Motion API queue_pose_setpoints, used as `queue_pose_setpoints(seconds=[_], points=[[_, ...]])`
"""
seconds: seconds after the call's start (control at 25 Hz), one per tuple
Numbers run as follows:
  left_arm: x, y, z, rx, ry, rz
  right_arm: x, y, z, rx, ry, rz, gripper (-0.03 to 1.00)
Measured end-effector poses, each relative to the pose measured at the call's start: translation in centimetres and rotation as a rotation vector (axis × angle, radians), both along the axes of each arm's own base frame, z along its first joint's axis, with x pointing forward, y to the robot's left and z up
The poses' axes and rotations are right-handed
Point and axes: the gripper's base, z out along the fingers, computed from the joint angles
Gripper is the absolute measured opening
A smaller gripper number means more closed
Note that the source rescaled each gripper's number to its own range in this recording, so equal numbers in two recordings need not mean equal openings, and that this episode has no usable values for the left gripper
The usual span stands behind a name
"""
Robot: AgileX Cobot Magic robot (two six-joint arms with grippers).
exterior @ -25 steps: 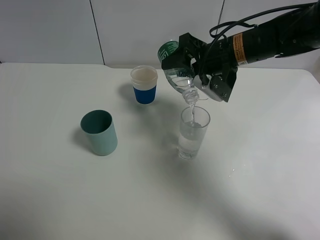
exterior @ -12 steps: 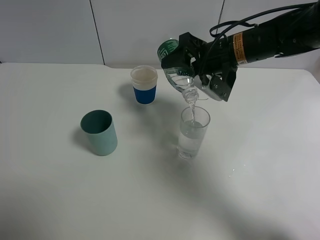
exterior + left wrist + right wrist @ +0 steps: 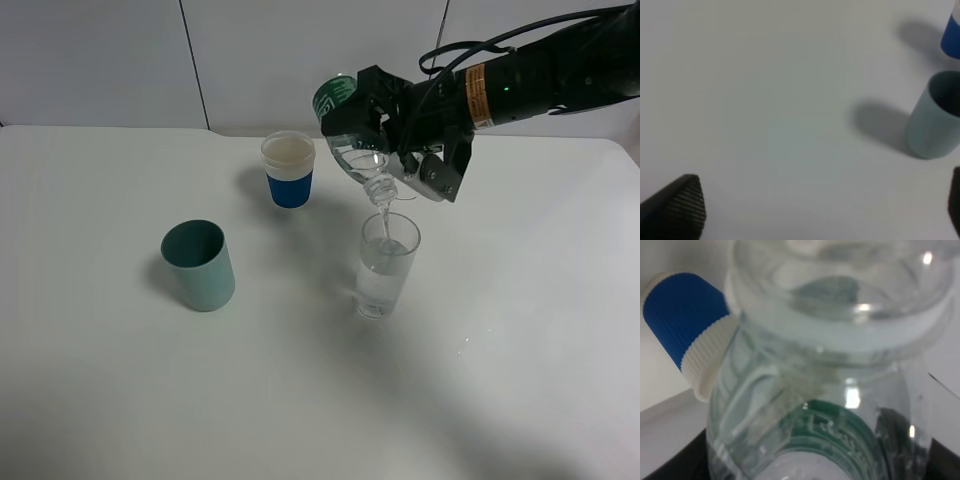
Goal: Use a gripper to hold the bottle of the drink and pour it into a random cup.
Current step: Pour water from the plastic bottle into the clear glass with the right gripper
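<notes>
Bottle (image 3: 352, 150): small, clear, dark green label, held in the air above the surface (image 3: 120, 400). It is tipped steeply, base up and toward the rear wall (image 3: 100, 60), neck pointing down. Its mouth is directly over the glass cup (image 3: 386, 268), just above the rim and not touching it. A thin stream of water (image 3: 383, 226) runs from the mouth into the cup.

Glass cup: tall, straight-sided, clear, upright on the surface right of centre, partly filled.

Right tool (image 3: 403, 135): reaches in from the right edge of the high view, fingers clamped on the bottle's body, one on each side. The arm behind it carries an orange-and-white label band (image 3: 479, 95) and black cables. In the right wrist view the bottle (image 3: 830, 390) fills nearly the whole frame, so the fingers themselves cannot be made out there.

White cup with a blue band (image 3: 288, 170): upright, behind and left of the glass cup, apart from it; seen past the bottle in the right wrist view (image 3: 685, 330).

Teal cup (image 3: 200, 265): upright, well to the left of the glass cup, apart from all other items.

Left tool (image 3: 815, 210): not seen in the high view. Its wrist camera shows the two fingertips spread wide at opposite frame edges, holding nothing, above bare surface, with the teal cup (image 3: 932, 122) near.
</notes>
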Motion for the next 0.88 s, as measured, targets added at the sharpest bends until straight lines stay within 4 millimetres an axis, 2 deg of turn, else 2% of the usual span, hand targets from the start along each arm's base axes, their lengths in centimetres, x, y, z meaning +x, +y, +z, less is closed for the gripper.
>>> queue_pose_setpoints(seconds=[0.88], points=[[0.0,0.0,0.0,0.0,0.0,0.0,-0.08,0.22,0.17,-0.002,-0.037,0.019,0.01]])
